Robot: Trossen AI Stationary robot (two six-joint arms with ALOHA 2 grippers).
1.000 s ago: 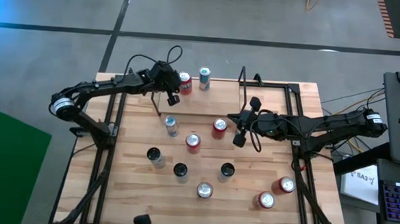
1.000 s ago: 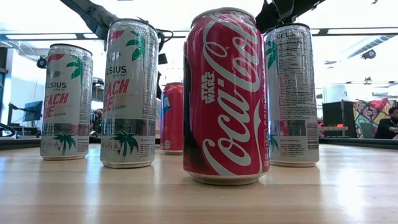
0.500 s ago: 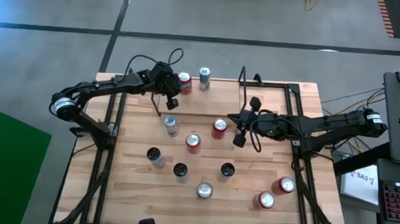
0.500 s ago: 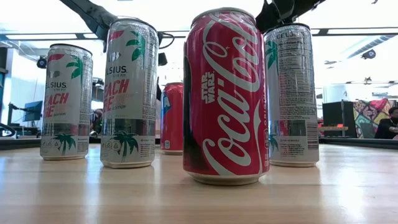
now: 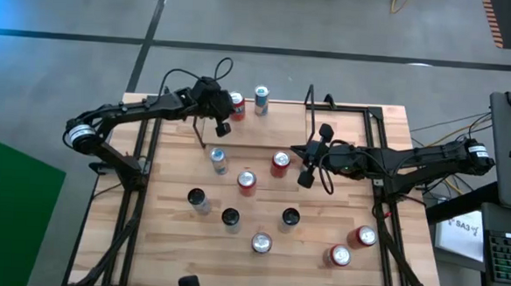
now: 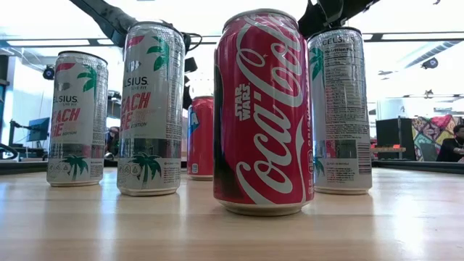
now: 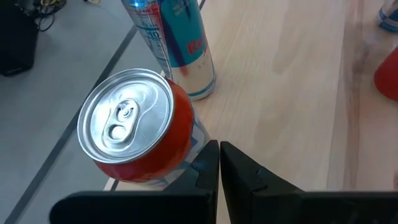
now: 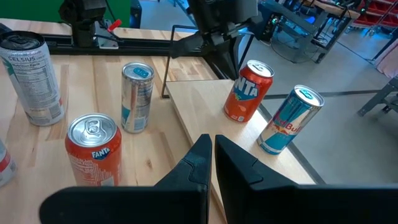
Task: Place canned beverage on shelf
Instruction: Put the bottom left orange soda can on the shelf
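At the near edge of the wooden worktop (image 5: 171,244), in the low view, a red Coca-Cola can (image 6: 263,112) stands closest, flanked by three pale Celsius cans (image 6: 151,109) a little farther back, with another red can (image 6: 201,138) behind them. From above, these near and middle cans stand scattered and apart from one another: two red ones toward the right corner (image 5: 352,246), a silver-topped one (image 5: 261,243), three with dark tops (image 5: 231,217), then a red can (image 5: 247,181), a slim pale can (image 5: 219,160) and an orange Fanta can (image 5: 280,164) around the middle. The right gripper (image 5: 307,163) hangs over the middle of the worktop just beside the red can there, its jaws pressed together and holding nothing; its wrist view shows the two dark fingers (image 8: 196,165) meeting. Beyond it lies the shelf (image 5: 256,130), its light wooden floor running across the far part of the worktop between thin black upright rods. On the shelf's far left portion stand a second orange Fanta can (image 5: 237,103) and a blue-and-silver Red Bull can (image 5: 261,99), close together but not touching. The left gripper (image 5: 221,124) sits right beside this Fanta can, on its near side; the left wrist view shows its jaws closed on each other with the can (image 7: 140,127) just next to them, not between them. Whether a fingertip touches the can's side cannot be told.
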